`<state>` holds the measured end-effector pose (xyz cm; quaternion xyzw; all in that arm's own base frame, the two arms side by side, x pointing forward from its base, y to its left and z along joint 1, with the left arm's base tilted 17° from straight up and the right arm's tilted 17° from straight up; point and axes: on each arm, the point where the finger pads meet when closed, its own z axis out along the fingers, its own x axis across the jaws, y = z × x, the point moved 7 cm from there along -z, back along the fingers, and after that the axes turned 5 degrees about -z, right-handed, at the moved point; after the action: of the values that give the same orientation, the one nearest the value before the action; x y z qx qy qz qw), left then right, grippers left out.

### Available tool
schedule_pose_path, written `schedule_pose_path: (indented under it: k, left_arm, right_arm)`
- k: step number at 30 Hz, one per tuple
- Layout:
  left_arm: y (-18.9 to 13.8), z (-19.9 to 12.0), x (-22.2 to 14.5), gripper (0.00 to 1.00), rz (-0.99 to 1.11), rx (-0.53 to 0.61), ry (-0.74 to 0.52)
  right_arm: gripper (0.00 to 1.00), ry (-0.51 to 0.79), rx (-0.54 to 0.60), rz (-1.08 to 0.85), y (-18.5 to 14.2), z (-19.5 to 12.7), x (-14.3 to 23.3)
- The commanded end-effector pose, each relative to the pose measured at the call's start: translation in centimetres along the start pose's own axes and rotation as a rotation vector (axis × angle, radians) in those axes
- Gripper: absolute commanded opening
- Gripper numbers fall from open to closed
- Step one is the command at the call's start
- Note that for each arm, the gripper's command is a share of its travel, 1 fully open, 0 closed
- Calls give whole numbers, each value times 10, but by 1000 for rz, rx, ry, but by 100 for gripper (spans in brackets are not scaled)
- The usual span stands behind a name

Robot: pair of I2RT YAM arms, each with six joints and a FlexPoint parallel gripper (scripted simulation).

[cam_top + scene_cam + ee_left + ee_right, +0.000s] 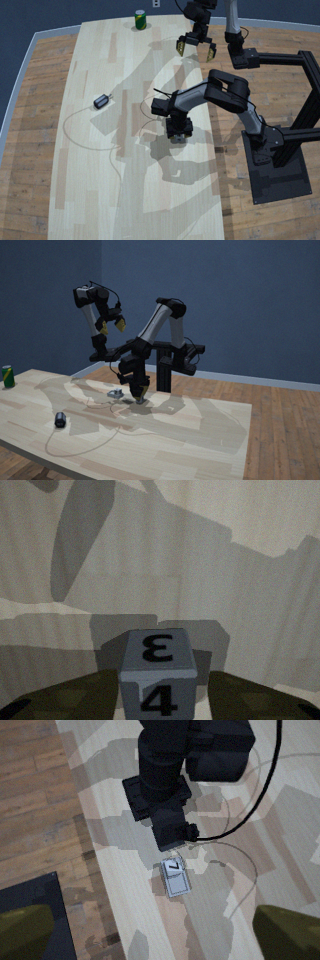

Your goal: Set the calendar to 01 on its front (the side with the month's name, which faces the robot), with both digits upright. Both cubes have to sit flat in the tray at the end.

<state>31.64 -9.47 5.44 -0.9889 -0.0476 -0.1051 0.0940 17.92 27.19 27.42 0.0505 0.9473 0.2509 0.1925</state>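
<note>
A loose grey cube (178,139) (140,400) (159,672) is on the table; the left wrist view shows an upside-down 3 and an upright 4. My left gripper (178,137) (138,398) (162,679) points down with its fingers on either side of this cube. A gap shows beside the right-hand finger, so it is open around the cube. The grey tray (111,394) (180,889) holds the other cube (118,390) (173,865) at one end, a 7 on top; its other end is empty. My right gripper (194,58) (114,332) (154,913) is open and empty, high up.
A green can (140,20) (8,376) stands at the table's far end in the top view. A dark plug-like object (101,101) (60,420) lies on the table's side away from the arms. The left arm hides the tray in the top view.
</note>
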Motion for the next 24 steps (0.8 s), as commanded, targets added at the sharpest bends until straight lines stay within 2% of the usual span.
schedule_pose_path:
  k: [1,11,14,24]
  left_arm:
    - [4,-1,12,46,-5,-28,41]
    - [3,-3,7,18,-3,-21,37]
    - [3,-3,7,19,-3,-21,37]
    - [2,-69,6,19,-10,-22,54]
  right_arm:
    - [100,-20,-61,-1,13,-14,-7]
    - [100,-20,-61,-1,13,-14,-8]
    - [100,-20,-61,-1,13,-14,-8]
    - [100,-20,-61,-1,13,-14,-8]
